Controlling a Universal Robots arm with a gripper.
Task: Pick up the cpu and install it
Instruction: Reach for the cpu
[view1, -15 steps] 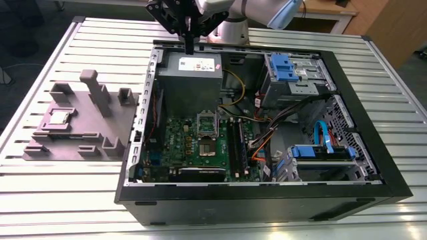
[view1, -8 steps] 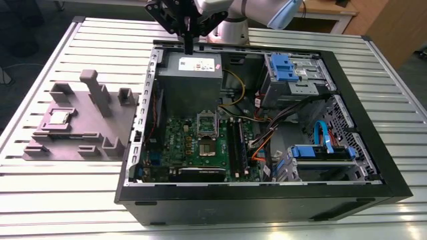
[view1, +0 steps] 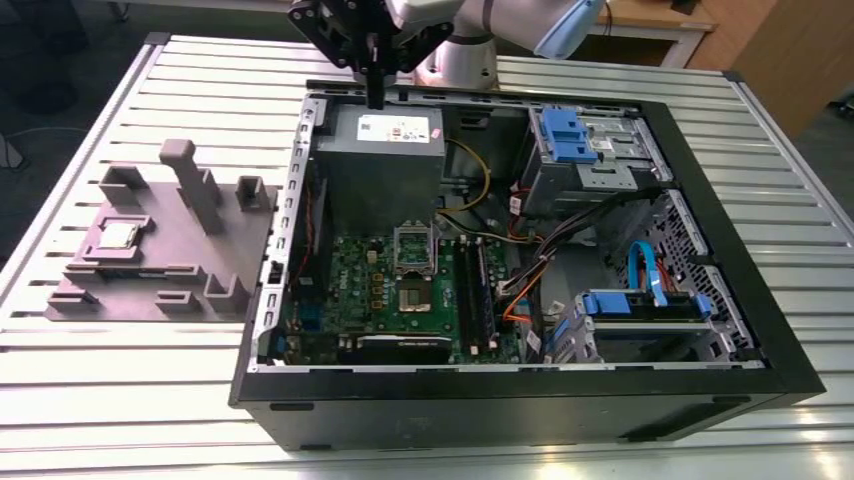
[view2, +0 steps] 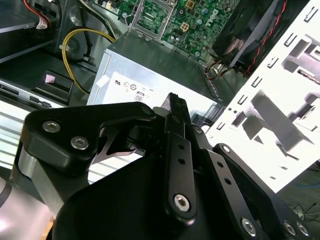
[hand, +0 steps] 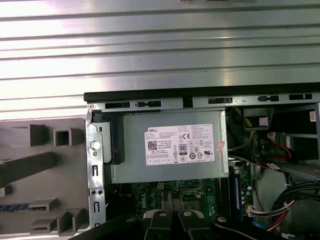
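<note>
Slatted metal counter (view1: 107, 400) | cpu (view1: 118, 236) on grey block (view1: 160, 268), exterior view's left of computer case (view1: 534, 395) | gripper (view1: 378, 98) over power supply (view1: 380, 165) | fingers (view2: 177, 115) clenched, empty

- Here's the table (view1: 80, 400): ribbed bare metal, bright and glossy.
- On it, the stepped block (view1: 200, 270), matt grey plastic.
- The cpu (view1: 118, 236) shows a silvery metal top, soft sheen.
- The big box (view1: 380, 165): grey sheet metal, white paper label.
- The gripper (view2: 175, 100) is matt black, with shiny steel screws.

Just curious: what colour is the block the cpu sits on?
The block is greyish purple, clearest in the exterior view.
</note>
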